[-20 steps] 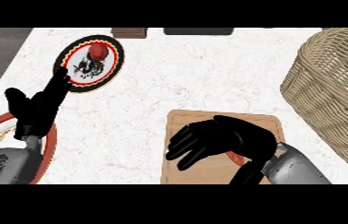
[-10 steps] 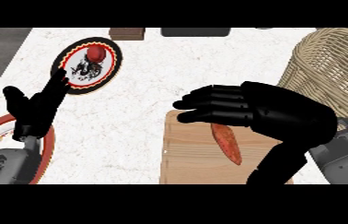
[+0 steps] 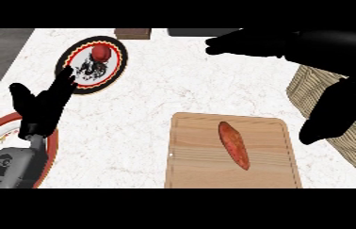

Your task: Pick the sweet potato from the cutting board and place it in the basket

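Right hand (image 3: 278, 43) hangs large and dark over the tabletop's (image 3: 173, 96) far right part, its fingers stretched out straight toward the left and its thumb hanging apart lower down at the right; it has hold of nothing. It is well apart from the one sweet potato (image 3: 234, 145), which lies bare on the single wooden cutting board (image 3: 195, 171) at the near edge, right of the middle. The sweet potato is long and reddish, lying lengthwise across the board's middle with one tip toward the far edge and the other toward the near right.

One woven basket (image 3: 306, 86) shows at the right edge, mostly hidden behind the right hand, so only a part of its wall can be made out.

Left hand (image 3: 40, 105) rests open near the left edge, fingers up, holding nothing. Two plates can be counted: a dark patterned plate (image 3: 115, 65) toward the far left corner, carrying one small red round thing (image 3: 101, 53), and a red-rimmed plate (image 3: 10, 122) cut off at the near left edge beneath the left forearm. One brown block (image 3: 133, 33) and one dark flat thing (image 3: 191, 32) sit at the far edge.
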